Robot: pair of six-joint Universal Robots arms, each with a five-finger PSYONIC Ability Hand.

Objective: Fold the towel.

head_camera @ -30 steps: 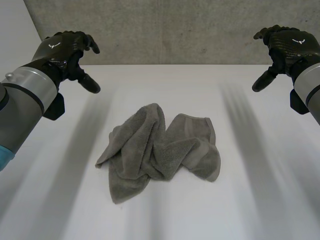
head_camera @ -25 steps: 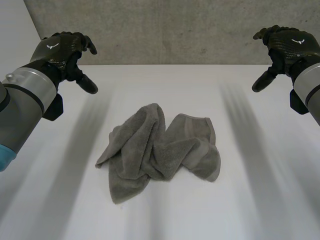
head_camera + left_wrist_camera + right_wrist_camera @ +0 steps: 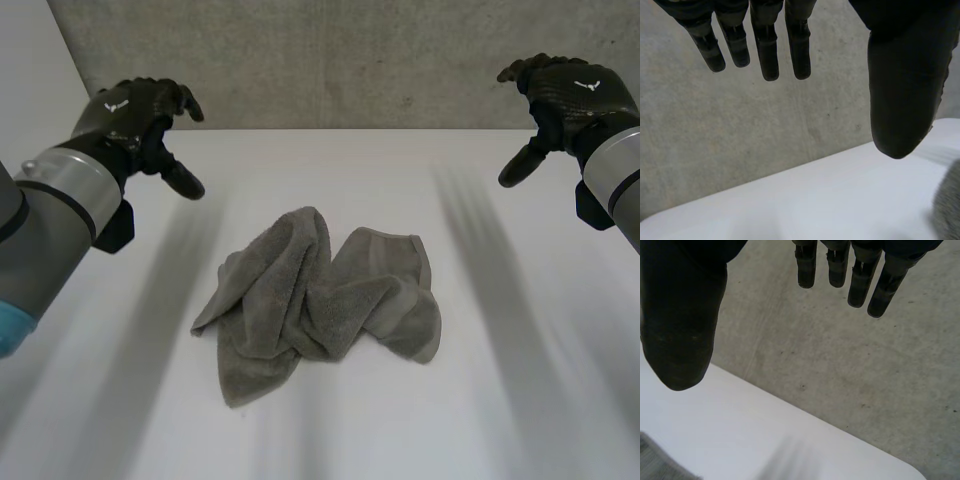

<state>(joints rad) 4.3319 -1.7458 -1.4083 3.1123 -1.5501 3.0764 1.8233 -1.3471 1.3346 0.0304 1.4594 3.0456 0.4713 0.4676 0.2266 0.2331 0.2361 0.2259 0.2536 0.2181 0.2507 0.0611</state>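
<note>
A grey towel (image 3: 320,295) lies crumpled in a loose heap in the middle of the white table (image 3: 480,400). My left hand (image 3: 135,115) hovers above the table's far left, well away from the towel, its fingers relaxed and empty. Over the far right hangs my right hand (image 3: 570,95), likewise open with nothing in it. In the left wrist view the fingers (image 3: 767,45) and thumb (image 3: 902,85) are spread, and a bit of the towel (image 3: 947,207) shows beyond the thumb. The right wrist view shows straight fingers (image 3: 860,275), thumb (image 3: 682,325) apart, and a towel edge (image 3: 660,462) below the thumb.
A grey concrete wall (image 3: 350,60) runs along the table's far edge. Bare white tabletop surrounds the towel on all sides.
My left hand has moved slightly right and down toward the table. My right hand has shifted a little left. The towel has not moved.
</note>
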